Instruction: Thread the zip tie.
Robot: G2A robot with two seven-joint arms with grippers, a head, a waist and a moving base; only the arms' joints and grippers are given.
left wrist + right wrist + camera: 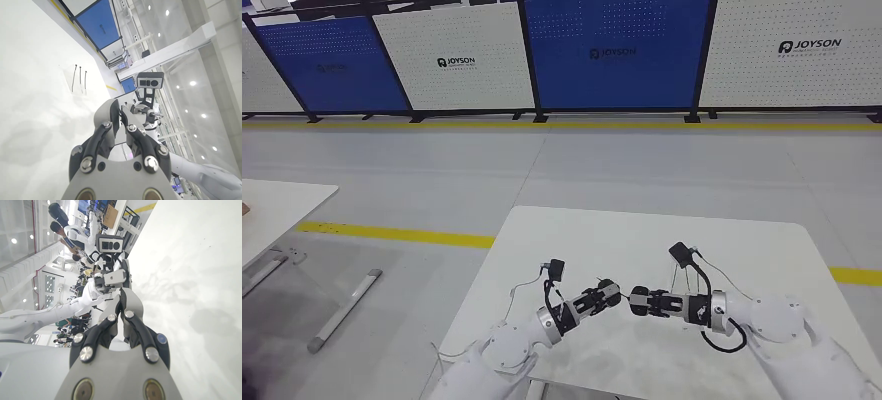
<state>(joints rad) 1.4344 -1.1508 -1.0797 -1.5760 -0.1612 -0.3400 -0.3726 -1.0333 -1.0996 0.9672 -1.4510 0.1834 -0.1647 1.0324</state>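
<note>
1. The left claw (120, 110) is still closing, with a small gap between its fingertips. Only a slit of light shows lower between the pads.
2. The right claw (121, 293) is pressed shut, pads together. I cannot tell whether it has hold of anything.
3. The two claws face each other tip to tip above the tabletop (572, 240), closer to its near edge than its far one. Whether the tips touch I cannot say.
4. Three zip ties (80, 77) lie flat side by side, roughly parallel. They appear to sit just beyond the right claw's wrist, right of the tabletop's centre and well in from its right edge.
5. The nose-to-nose pose suggests the threading step itself: one claw steadying the head end of a tie while the other brings the pointed tail to its slot. That is a reading of the pose, though a thin tie can be seen between them.
6. If so, the next move calls for very fine alignment. The tail must be square to the slot, then pushed gently along its length while the other claw holds firm.
7. If both claws are empty, one must first go to the middle of the table, behind the right claw, and pick a tie.
</note>
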